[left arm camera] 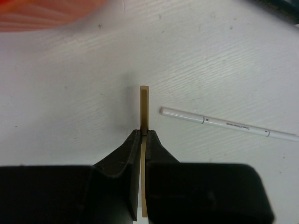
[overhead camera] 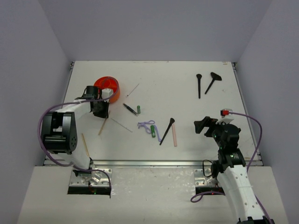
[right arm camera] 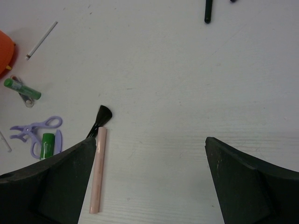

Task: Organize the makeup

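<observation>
My left gripper is shut on a thin tan stick, just in front of the round orange tub. The stick's end pokes out past the fingertips, low over the table, and a thin white stick lies to its right. At mid-table lie a lilac looped tool, a green tube, a black brush and a pink stick. My right gripper stands open above bare table, with the pink stick beside its left finger.
Two black brushes lie at the far right. A dark pencil and a second green tube sit right of the tub, with a thin white stick behind them. Another tan stick lies near the front left edge.
</observation>
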Robot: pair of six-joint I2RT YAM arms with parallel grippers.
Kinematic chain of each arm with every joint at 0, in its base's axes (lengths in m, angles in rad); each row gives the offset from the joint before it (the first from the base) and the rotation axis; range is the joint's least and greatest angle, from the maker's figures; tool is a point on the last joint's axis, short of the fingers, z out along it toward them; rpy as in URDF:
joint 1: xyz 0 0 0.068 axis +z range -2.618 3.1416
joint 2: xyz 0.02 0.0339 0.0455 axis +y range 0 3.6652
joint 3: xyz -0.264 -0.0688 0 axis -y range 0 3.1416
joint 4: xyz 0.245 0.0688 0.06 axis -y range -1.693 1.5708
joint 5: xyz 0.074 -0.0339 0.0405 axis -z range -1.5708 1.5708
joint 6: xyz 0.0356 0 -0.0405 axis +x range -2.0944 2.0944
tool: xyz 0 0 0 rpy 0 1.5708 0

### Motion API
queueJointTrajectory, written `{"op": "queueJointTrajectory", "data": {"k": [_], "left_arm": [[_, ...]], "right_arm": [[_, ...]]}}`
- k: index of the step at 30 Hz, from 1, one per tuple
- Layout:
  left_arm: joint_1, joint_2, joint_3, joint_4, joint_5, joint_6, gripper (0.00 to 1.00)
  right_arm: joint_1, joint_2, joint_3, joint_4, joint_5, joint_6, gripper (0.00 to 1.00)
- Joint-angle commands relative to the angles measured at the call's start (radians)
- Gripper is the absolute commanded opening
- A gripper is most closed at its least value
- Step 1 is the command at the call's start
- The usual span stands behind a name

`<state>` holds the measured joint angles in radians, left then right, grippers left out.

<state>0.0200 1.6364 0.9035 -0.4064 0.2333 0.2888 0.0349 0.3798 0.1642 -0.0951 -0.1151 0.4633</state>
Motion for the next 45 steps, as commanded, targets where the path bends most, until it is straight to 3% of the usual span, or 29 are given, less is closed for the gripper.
{"op": "queueJointTrajectory", "data": {"k": [1,13,19,22,31,36,45], "left_arm": [[-0.01,-0.158,0.04,0.007,0.071,0.054,0.0],[-0.01,-0.491,0.132,-0.067,0.208,0.034,0.0],[-0.011,-0.591,0.122,0.311,0.166,-0.117,0.0],[-0.009,-0.607,0.024,0.645,0.12,-0.136,0.0],[0.014,-0.421,-0.107,1.183,0.071,-0.157,0.0],[0.109,-0.297,-0.099,1.33,0.183,-0.341,0.0],[0.147,-0.208,-0.212,1.466,0.201,-0.301,0.0]], "right_arm": [[-0.001,-0.006,0.005,0.022,0.013,-0.018,0.99],[-0.002,0.0,0.037,0.046,-0.062,-0.024,0.99],[-0.001,0.001,0.012,0.097,-0.075,-0.022,0.99],[-0.002,0.028,0.012,0.156,-0.096,-0.025,0.99],[-0.001,0.064,0.05,0.175,-0.089,-0.015,0.99],[-0.001,0.046,0.046,0.173,-0.063,-0.02,0.99],[-0.001,0.056,0.047,0.172,-0.046,-0.045,0.99]]}}
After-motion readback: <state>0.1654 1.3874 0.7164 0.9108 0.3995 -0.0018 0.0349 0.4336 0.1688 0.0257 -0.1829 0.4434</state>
